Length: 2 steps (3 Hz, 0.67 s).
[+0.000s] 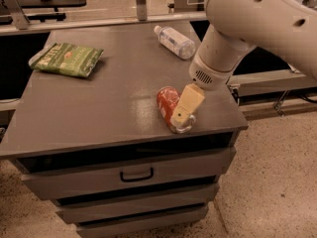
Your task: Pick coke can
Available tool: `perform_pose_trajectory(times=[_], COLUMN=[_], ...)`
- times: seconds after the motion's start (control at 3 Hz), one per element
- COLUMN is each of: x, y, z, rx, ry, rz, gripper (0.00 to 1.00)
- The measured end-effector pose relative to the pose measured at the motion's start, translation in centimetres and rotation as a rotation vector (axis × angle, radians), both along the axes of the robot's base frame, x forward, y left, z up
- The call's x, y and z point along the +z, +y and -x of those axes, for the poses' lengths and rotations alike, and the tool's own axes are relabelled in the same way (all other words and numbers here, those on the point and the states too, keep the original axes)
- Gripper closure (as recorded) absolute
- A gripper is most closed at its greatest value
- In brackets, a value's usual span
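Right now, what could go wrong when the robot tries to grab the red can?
The can lies on its side close to the front edge of the table. The gripper is right over it, so a small nudge might roll the can off the edge. A round can lying down might also slip away sideways instead of getting picked up.
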<state>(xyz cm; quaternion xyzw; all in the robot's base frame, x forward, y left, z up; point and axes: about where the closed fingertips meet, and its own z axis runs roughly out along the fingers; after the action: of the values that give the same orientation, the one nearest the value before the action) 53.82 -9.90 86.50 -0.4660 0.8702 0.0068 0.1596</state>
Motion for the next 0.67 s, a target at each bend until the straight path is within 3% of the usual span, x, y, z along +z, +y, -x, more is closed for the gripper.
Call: perform_pose_trajectory(times=[0.67], x=[-1.9], y=[3.0], z=[-1.3], rx=[-0.113], ry=[0.064], rz=[-0.075], gripper=[0.0])
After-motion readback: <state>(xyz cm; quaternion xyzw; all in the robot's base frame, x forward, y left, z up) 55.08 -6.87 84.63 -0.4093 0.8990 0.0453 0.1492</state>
